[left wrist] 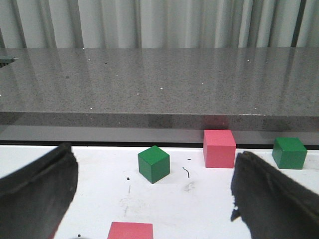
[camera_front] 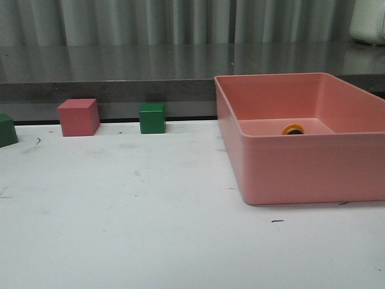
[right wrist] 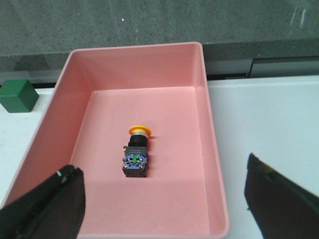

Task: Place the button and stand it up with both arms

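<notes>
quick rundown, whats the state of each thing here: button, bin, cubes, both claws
button: lying on its side on the bin floor, not standing, untouched
pink bin: upright on the table, open top, holding only the button
pink cube: resting flat at the table's back edge
green cube: resting flat beside the pink cube, apart from it
left claw: open, empty
right claw: open, empty, short of the bin
</notes>
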